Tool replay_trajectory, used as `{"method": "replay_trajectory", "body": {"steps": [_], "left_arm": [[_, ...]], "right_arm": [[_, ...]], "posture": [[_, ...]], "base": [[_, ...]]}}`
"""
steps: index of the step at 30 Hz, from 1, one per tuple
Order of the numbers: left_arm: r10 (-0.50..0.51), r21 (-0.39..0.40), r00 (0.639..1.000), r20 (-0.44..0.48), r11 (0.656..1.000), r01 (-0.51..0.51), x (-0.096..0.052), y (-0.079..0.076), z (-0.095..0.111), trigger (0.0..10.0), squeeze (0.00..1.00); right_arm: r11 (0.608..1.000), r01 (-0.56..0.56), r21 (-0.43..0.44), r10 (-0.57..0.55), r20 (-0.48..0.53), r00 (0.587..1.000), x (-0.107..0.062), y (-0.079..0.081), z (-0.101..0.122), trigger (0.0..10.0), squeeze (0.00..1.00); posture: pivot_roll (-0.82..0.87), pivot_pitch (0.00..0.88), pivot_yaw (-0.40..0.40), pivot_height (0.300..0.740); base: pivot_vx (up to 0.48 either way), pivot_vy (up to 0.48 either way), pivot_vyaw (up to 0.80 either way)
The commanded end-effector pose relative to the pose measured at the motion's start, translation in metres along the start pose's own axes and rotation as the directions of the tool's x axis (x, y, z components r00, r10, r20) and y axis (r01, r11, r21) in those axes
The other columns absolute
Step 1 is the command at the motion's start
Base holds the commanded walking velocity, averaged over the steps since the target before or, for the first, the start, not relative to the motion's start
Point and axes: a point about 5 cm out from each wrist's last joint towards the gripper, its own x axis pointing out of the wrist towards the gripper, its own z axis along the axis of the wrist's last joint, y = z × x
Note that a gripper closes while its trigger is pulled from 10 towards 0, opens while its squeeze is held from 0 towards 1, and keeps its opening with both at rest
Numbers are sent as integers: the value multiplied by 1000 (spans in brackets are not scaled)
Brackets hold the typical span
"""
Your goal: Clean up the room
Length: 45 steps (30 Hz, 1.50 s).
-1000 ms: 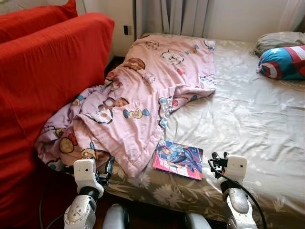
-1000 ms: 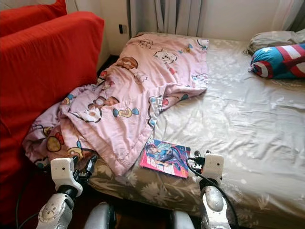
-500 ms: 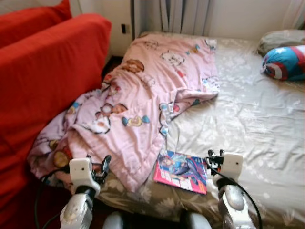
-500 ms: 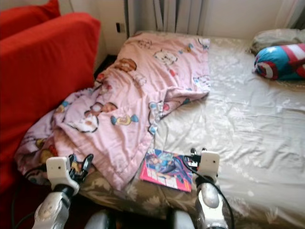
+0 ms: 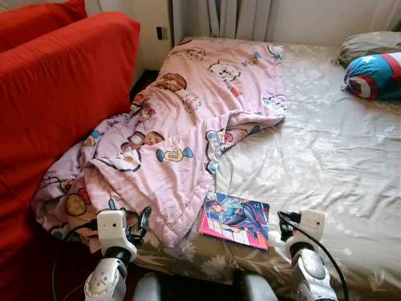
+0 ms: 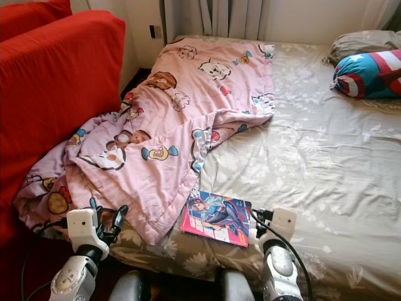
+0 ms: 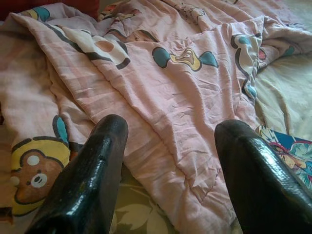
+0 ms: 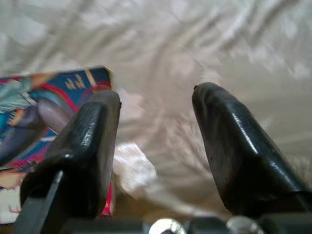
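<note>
A crumpled pink cartoon-print blanket [image 5: 182, 125] lies over the left half of the bed and spills off its near left corner. A colourful comic book [image 5: 235, 219] lies flat on the sheet near the bed's front edge. My left gripper [image 5: 139, 226] is open, above the blanket's hanging edge; in the left wrist view its fingers [image 7: 92, 170] frame the blanket [image 7: 170, 83]. My right gripper [image 5: 283, 224] is open just right of the book, with the book's corner [image 8: 44, 97] beside one finger [image 8: 83, 141].
A red sofa [image 5: 56, 100] stands close along the bed's left side. A blue, red and white star-shield pillow [image 5: 376, 75] and a grey pillow [image 5: 369, 45] lie at the bed's far right. The grey floral sheet [image 5: 326, 150] is bare on the right half.
The view has shifted as the camera moved. My right gripper has dropped lower beside the book. The left gripper stays at the blanket's edge.
</note>
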Motion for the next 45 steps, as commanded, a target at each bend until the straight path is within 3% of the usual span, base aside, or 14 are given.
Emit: {"method": "replay_trajectory", "body": {"steps": [1,2,4,19,29,40,41,42,45], "left_arm": [[-11,7,1000,-9,1000,11,-2,1,0,10000,0],[-11,7,1000,-9,1000,11,-2,1,0,10000,0],[-17,14,1000,-19,1000,17,-4,2,0,10000,0],[-11,47,998,-55,999,13,-22,13,4,10000,0],[-22,54,997,-67,998,26,-22,12,5,10000,0],[-25,61,997,-69,998,30,-19,13,8,10000,0],[-26,61,997,-69,998,30,-19,12,8,10000,0],[-26,61,997,-69,998,30,-19,12,8,10000,0],[-26,62,997,-73,998,31,-18,12,8,10000,0]], "right_arm": [[1000,0,23,0,-24,1000,3,1,2,10000,1000],[1000,0,23,0,-24,1000,3,1,2,10000,1000],[998,-14,63,19,-72,997,6,4,1,10000,0],[998,15,63,-9,-105,994,14,6,12,10000,0],[998,13,61,1,-218,976,10,2,-4,10000,0],[998,11,59,4,-241,970,10,3,-5,10000,0],[998,10,59,5,-239,971,11,3,-4,1647,0],[998,9,59,5,-237,972,11,3,-3,0,0],[998,9,59,5,-234,972,12,3,-2,0,0]], "posture": [[6,137,17,619],[6,137,17,619],[9,147,22,619],[62,211,59,619],[66,210,68,619],[68,205,74,619],[69,205,74,619],[68,206,74,619],[69,204,75,619]], "base": [[0,0,0],[0,0,0],[0,0,0],[0,0,0],[0,0,0],[0,0,0],[0,0,0],[0,0,0],[0,0,0]]}}
